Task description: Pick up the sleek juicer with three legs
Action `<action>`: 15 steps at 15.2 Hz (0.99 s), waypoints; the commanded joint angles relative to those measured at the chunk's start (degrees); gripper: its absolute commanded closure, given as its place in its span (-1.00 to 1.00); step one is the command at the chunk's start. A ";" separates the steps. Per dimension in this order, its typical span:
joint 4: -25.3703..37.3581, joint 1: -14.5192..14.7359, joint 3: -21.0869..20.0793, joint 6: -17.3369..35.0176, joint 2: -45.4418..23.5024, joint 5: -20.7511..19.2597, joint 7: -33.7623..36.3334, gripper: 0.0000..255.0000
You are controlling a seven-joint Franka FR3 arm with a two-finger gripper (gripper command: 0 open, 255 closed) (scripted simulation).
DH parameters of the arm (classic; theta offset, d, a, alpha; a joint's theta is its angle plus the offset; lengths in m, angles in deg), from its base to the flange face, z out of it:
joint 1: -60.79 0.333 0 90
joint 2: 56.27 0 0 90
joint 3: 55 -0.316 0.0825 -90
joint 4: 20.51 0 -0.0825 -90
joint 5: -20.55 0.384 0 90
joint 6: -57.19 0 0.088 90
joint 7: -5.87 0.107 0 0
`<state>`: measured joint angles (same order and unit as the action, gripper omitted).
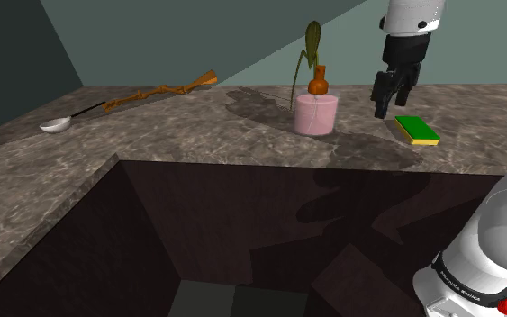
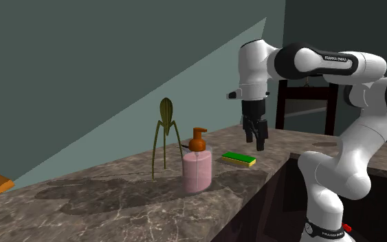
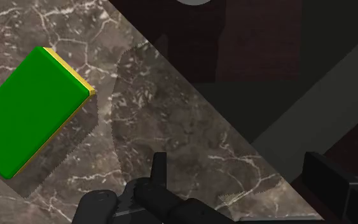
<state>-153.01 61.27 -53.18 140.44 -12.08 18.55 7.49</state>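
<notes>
The juicer (image 1: 312, 43) has an olive teardrop head on three thin legs. It stands upright on the marble counter, just behind a pink soap dispenser (image 1: 316, 113). In the second exterior view the juicer (image 2: 166, 134) rises to the left of the dispenser (image 2: 197, 170). My black gripper (image 1: 392, 101) hangs open above the counter, well to the shoulder view's right of the juicer, with nothing between its fingers. In the wrist view the gripper (image 3: 241, 175) is open over bare marble near the sink edge. From the second exterior view the gripper (image 2: 257, 137) hovers beyond a green sponge.
A green and yellow sponge (image 1: 417, 130) lies flat just below the gripper, also seen in the wrist view (image 3: 31, 111). A ladle (image 1: 58, 124) and a wooden branch-like piece (image 1: 161, 92) lie at the far left. A deep dark sink (image 1: 242, 243) opens in front.
</notes>
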 commanded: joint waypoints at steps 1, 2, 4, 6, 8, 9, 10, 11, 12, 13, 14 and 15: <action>0.00 0.00 0.00 0.00 0.00 0.00 0.00 -1.00; 1.21 -0.26 -0.21 1.29 -1.66 -0.05 0.81 -1.00; 3.80 -0.81 -0.62 3.67 -4.96 -0.22 2.43 -1.00; 6.61 -1.37 -1.00 5.80 -8.23 -0.48 4.06 -1.00; 9.62 -1.95 -1.35 7.68 -11.47 -0.83 5.67 -1.00; 11.20 -2.25 -1.51 8.53 -13.07 -1.03 6.48 -1.00; 12.84 -2.53 -1.66 9.31 -14.67 -1.26 7.30 -1.00; 14.53 -2.80 -1.80 10.03 -16.26 -1.52 8.11 -1.00; 16.27 -3.09 -1.93 10.69 -17.85 -1.78 8.92 -1.00; 18.06 -3.36 -2.06 11.29 -19.44 -2.07 9.73 -1.00; 19.92 -3.63 -2.18 11.82 -21.02 -2.38 10.54 -1.00; 21.83 -3.92 -2.30 12.30 -22.60 -2.70 11.34 -1.00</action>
<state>-133.40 57.71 -55.50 152.63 -33.22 16.21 18.18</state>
